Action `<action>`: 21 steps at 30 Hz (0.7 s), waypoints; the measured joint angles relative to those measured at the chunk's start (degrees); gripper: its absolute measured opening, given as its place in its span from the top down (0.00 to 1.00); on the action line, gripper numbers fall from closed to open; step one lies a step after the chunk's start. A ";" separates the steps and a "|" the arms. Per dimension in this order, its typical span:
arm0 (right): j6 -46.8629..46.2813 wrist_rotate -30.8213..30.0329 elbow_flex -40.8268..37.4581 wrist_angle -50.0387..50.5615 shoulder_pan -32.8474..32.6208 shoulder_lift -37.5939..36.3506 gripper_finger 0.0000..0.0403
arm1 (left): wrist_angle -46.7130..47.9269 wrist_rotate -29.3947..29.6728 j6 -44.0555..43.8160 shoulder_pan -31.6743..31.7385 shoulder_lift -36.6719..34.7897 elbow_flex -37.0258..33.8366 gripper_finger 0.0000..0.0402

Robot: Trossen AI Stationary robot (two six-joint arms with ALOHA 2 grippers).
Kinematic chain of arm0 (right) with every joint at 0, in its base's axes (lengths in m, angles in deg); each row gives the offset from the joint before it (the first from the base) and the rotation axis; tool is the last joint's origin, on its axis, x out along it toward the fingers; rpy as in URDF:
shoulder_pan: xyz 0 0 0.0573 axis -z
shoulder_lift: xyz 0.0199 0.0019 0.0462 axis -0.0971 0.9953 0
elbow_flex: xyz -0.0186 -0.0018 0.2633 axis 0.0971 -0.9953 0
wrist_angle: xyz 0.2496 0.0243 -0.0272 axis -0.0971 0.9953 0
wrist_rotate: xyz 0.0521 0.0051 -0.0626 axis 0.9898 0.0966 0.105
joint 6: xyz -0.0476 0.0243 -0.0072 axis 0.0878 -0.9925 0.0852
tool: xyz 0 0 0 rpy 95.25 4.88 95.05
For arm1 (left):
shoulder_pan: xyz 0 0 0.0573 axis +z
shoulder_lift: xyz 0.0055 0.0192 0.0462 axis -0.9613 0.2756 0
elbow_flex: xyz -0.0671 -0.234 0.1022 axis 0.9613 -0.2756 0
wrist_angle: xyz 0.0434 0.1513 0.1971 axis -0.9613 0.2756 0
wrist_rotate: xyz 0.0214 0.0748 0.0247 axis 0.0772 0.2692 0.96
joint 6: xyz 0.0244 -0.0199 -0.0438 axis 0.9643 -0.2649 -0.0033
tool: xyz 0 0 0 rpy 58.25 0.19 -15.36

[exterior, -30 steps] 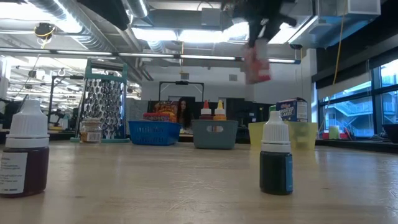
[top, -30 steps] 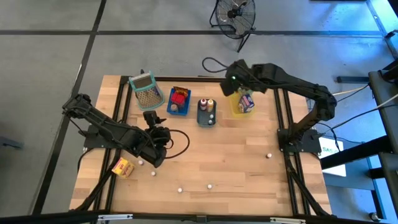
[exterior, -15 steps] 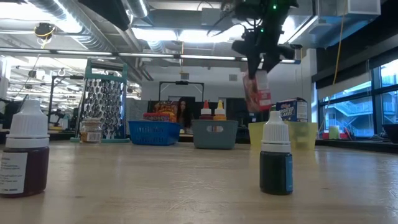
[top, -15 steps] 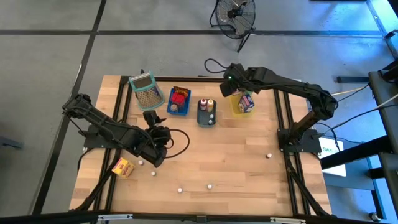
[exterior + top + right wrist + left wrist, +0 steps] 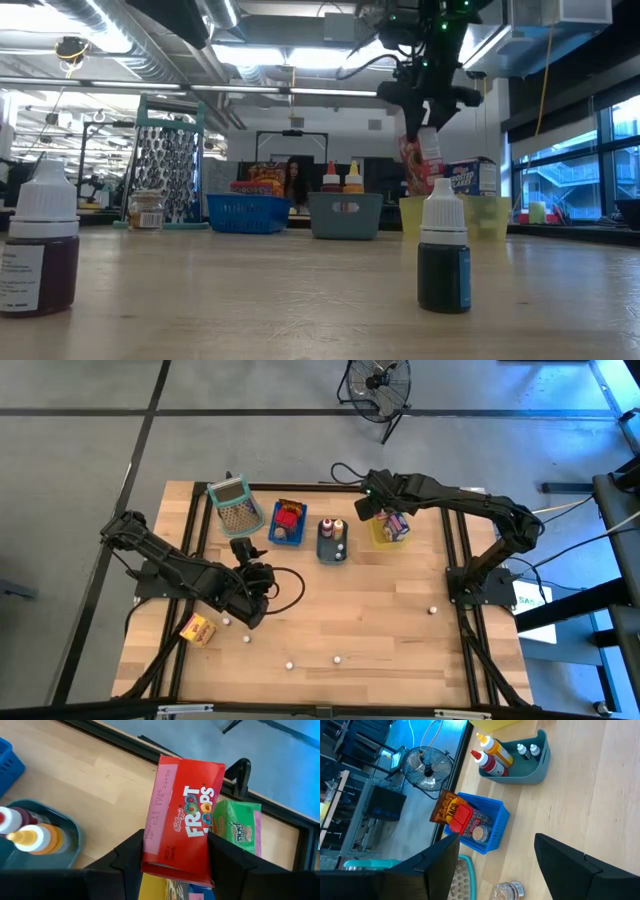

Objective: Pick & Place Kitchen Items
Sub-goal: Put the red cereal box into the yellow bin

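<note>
R hand (image 5: 172, 857) over far-right part of table (image 5: 380, 600), clamped on red cereal carton (image 5: 184, 837) — fingers pinch its lower end on both flat sides, carton sticks out ahead of the hand. Long axis runs in line w/ the fingers, so in low view the box hangs roughly upright, slightly tilted, under the hand. Carton clear of any surface; sits right above yellow tray (image 5: 383, 532), its lower edge about level w/ the tray rim in low view. Key relation: tray directly below held carton, so judged next move is a short straight drop, then release. R arm plainly the nearer one; L arm well apart.

Green carton (image 5: 235, 827) stands on the table outside the tray, just beside/behind the red one; tray already holds a purple-white carton (image 5: 470, 178) standing inside. Space looks tight — risk red box lands on a neighbour or leans on the rim.

Carton look: red, pink side panel w/ printed date, white cereal lettering, stiff card, undented.

L hand (image 5: 252, 598) near mid-left of table, fingers apart, holding nothing, waiting. Yellow-orange carton (image 5: 197, 629) lies near it toward front-left. Small white-capped bottles (image 5: 337, 658) scattered along the front.
</note>
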 joint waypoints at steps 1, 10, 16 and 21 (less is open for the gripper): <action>-0.01 0.02 -0.40 -0.23 0.14 0.00 0.56 | 0.00 0.00 0.00 0.00 0.00 0.00 0.37; 0.02 -0.12 -3.26 -3.64 1.55 0.00 0.56 | -0.83 -0.02 0.04 0.00 0.00 0.00 0.37; -0.19 0.06 -5.39 -5.86 2.33 0.00 0.56 | -0.87 -0.02 0.04 0.00 0.00 0.00 0.37; 0.05 0.23 -6.05 -6.87 2.32 0.00 0.56 | -0.94 -0.02 0.07 0.00 0.00 0.00 0.37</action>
